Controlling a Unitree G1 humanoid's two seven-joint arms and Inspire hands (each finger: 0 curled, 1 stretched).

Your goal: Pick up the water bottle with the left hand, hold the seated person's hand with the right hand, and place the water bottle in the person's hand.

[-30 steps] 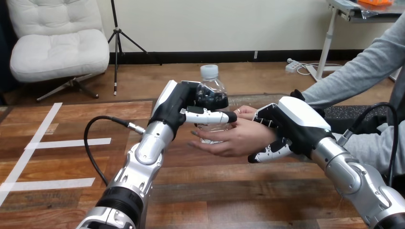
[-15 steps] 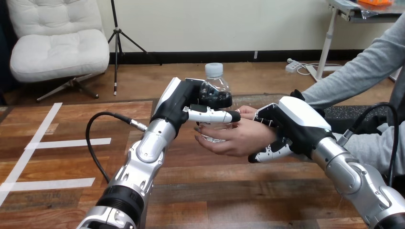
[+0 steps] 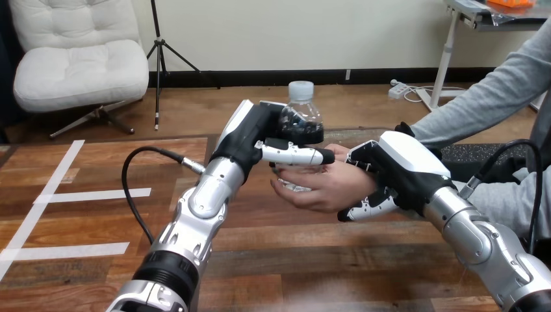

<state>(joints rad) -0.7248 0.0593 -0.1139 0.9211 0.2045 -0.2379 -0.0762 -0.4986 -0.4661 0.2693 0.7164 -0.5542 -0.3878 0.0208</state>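
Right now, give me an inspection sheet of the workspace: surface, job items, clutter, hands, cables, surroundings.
surface: brown wooden plank table, white tape strips at the view's left.
job's things: clear plastic water bottle with a white cap, upright, base in the person's hand, whose fingers curl round it.
clutter: nothing seen.
hands: left hand curled round the bottle's upper body; right hand curled round the person's wrist, fingers above, thumb below.
cables: the robot's own, and a white power strip with white cords on the floor at the back right.
surroundings: person's arm reaching in from the view's right.
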